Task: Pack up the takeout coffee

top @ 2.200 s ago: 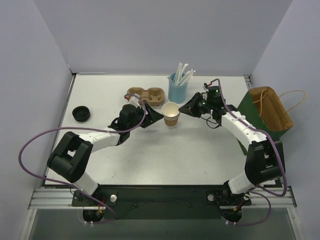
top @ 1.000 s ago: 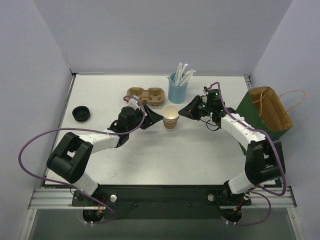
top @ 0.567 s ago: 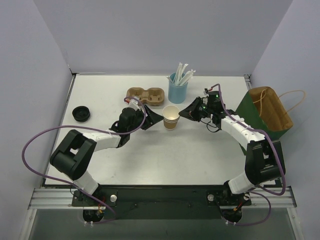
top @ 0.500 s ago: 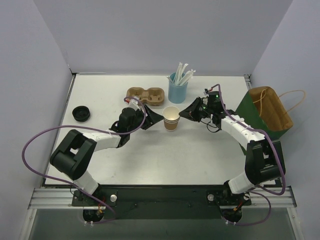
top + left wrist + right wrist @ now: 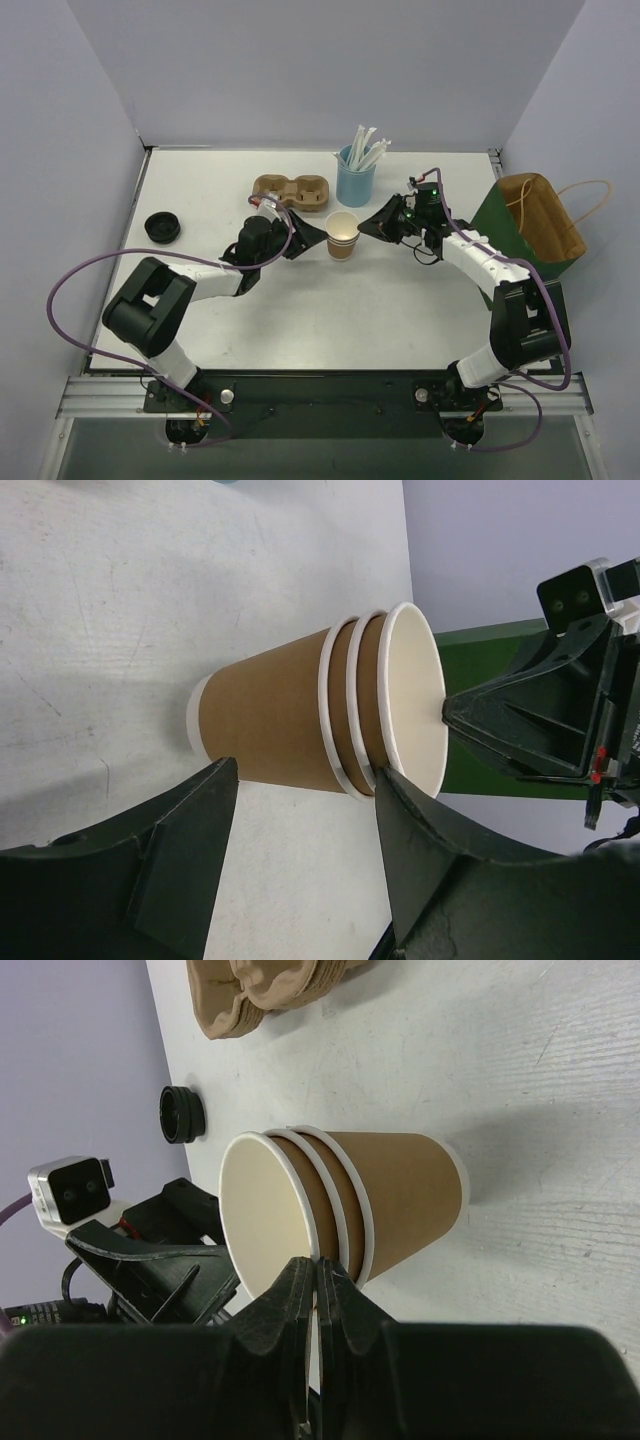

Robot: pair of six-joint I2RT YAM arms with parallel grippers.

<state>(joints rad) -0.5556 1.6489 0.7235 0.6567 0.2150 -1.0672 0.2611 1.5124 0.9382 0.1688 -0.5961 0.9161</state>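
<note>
left claw [image 5: 303, 777] open, takeout coffee cup [image 5: 270, 720] upright on table just ahead of its finger gap. right claw [image 5: 315, 1265] closed, tips touching cup's white rim, opposite left claw.

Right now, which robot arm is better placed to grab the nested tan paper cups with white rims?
Probably left. The left gripper is open, just short of the nested tan paper cups. The right gripper is shut at their rim.

The takeout coffee [image 5: 342, 234] stands upright between the left gripper [image 5: 313, 237] and right gripper [image 5: 371, 226]. Behind it sit a blue straw cup [image 5: 354, 184] and pulp carrier [image 5: 291, 189].
</note>
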